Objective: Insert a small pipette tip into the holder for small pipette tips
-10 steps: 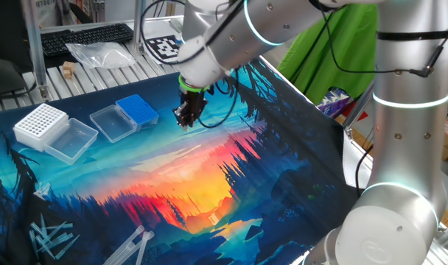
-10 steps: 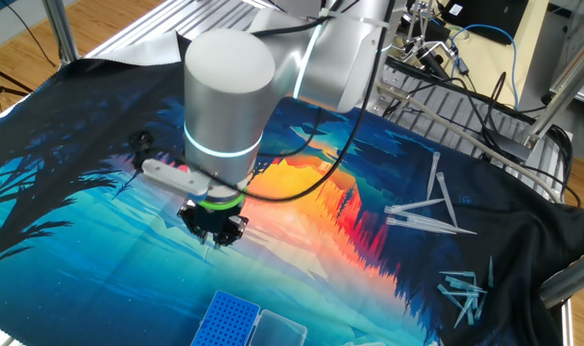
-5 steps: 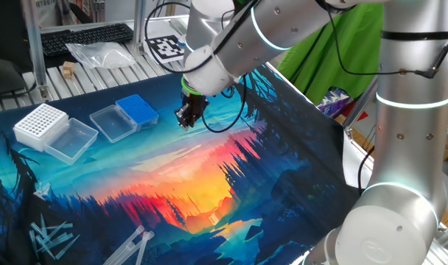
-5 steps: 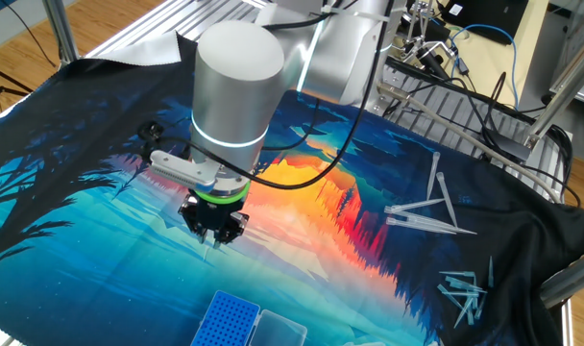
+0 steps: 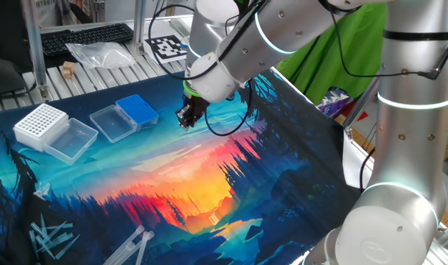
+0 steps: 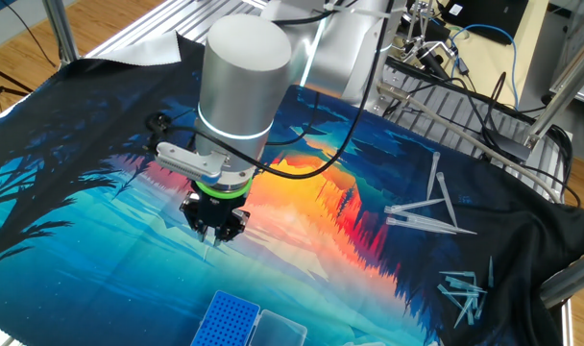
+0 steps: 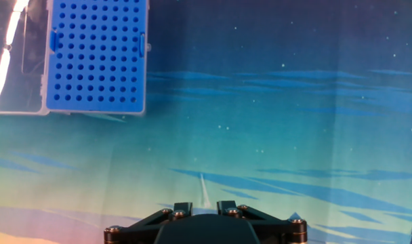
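Observation:
The small blue rack (image 5: 138, 110) with a fine grid of holes sits on the mat, its clear lid (image 5: 110, 122) open beside it. It also shows in the other fixed view (image 6: 230, 321) and at the top left of the hand view (image 7: 96, 57). My gripper (image 5: 185, 122) hangs a little above the mat, to the right of the rack. It is shut on a thin clear pipette tip (image 7: 202, 190) that points down from between the fingers. The tip also shows faintly under the gripper (image 6: 215, 235) in the other fixed view.
A larger white rack (image 5: 40, 123) with its clear lid (image 5: 71, 140) stands left of the blue one. Loose pipette tips lie at the mat's near left corner (image 5: 51, 239) and, in the other fixed view, at the right (image 6: 428, 207).
The arm's upper links have swung a little to the right. The gripper and the tip have stayed almost in place above the mat.

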`<state>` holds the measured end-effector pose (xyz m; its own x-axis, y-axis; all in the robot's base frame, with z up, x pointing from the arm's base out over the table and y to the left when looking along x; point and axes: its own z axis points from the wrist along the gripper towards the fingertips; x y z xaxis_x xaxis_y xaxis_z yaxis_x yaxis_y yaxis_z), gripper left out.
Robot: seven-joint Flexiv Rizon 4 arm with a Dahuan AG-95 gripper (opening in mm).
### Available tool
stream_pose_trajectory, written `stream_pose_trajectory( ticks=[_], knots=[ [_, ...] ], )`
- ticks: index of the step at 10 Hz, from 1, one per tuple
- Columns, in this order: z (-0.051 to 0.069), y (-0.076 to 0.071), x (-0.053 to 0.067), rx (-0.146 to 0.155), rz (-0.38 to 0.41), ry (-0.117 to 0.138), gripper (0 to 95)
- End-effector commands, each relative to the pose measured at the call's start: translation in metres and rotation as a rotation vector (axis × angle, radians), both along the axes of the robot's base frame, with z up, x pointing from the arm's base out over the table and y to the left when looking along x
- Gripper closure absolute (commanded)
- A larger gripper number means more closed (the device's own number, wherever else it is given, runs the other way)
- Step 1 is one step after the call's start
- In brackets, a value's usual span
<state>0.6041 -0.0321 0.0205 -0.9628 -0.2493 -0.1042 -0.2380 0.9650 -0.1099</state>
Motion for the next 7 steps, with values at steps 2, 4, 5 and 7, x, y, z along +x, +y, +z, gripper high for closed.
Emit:
stream_pose_trajectory(
  ticks=[2, 4, 5, 7],
  knots=[
    [0.0007, -0.0002, 0.0000, 0.000, -0.002, -0.031, 76.0],
    [0.0007, -0.0005, -0.0001, 0.002, -0.002, -0.053, 76.0],
    [0.0007, -0.0006, -0.0001, 0.001, -0.002, -0.058, 76.0],
    [0.0006, -0.0007, -0.0001, 0.002, -0.003, -0.075, 76.0]
  ],
)
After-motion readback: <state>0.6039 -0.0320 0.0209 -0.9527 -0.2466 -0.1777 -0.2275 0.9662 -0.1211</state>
